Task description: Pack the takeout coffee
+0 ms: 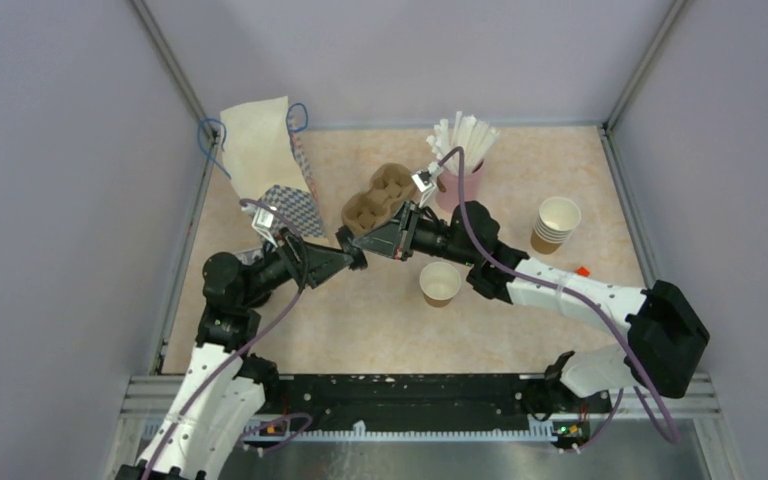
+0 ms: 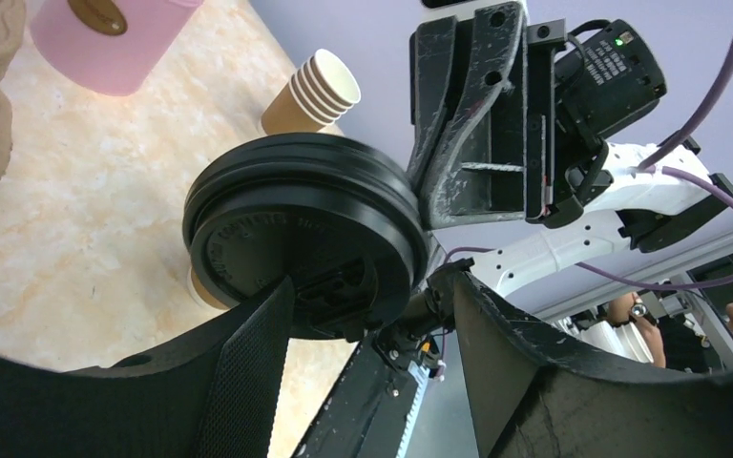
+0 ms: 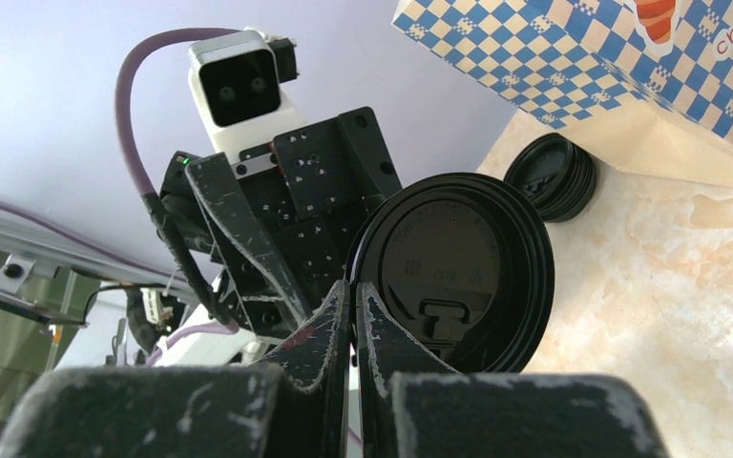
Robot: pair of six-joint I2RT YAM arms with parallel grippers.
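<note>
A round black plastic lid (image 3: 458,253) is held in the air by its rim between the fingers of my right gripper (image 3: 353,298). It also shows in the left wrist view (image 2: 286,219). My left gripper (image 2: 372,286) is open, with its fingers spread on either side of the lid's lower edge, and I cannot tell whether they touch it. The two grippers meet tip to tip above mid-table, left (image 1: 348,258) and right (image 1: 358,243). A single brown paper cup (image 1: 440,283), white inside and lidless, stands upright on the table just right of them.
A blue-checkered paper bag (image 1: 272,165) stands at the back left. A stack of black lids (image 3: 549,176) lies beside it. A brown pulp cup carrier (image 1: 375,205) lies behind the grippers. The pink cup of white straws (image 1: 460,175) and a stack of lidless brown cups (image 1: 557,222) stand to the right.
</note>
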